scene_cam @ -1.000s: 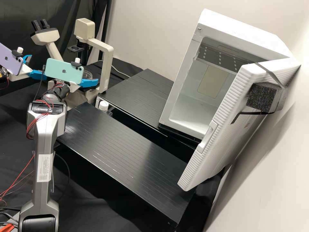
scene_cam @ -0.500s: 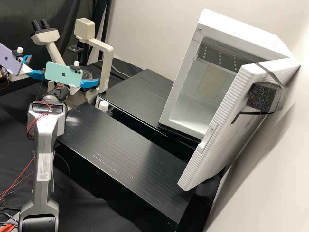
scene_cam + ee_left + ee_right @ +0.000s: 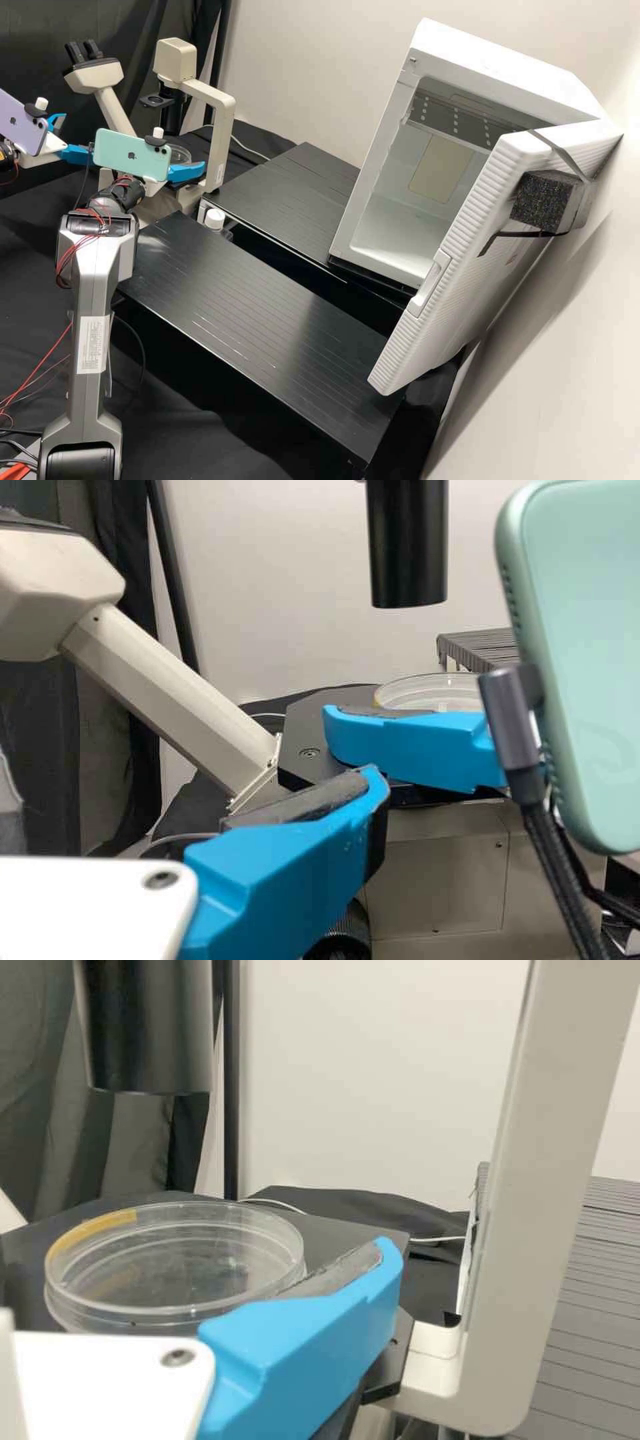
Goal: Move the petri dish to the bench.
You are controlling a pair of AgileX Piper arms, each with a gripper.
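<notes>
High view, against one second ago: right tool (image 3: 185, 172) sits a touch lower at the microscope (image 3: 227, 133); its mint phone (image 3: 130, 155) has dropped slightly with it. Most of that came in the first half-second; very little shift since. Left tool (image 3: 77, 135) and its purple phone (image 3: 21, 127): same spot, no change noted. Cabinet (image 3: 493, 50) likewise, door swung open.

Pose, right arm: long grey link rises near-upright from the lower left of the high view, bends at the elbow, wrist running on toward the microscope. Tool level with the stage (image 3: 335, 1235), fingers (image 3: 300, 1355) reaching alongside the dish. They stand apart, one to each side of it; whether the pads press on the rim, cannot tell.

Pose, left arm: comes in from the high view's left edge, tool pointing at the microscope, short of the stage. Fingers (image 3: 290, 875) apart, nothing between them.

Petri dish (image 3: 180, 1260): clear, lying flat at the stage, yellow strip on its rim. It is away from the black counter (image 3: 253, 300).
</notes>
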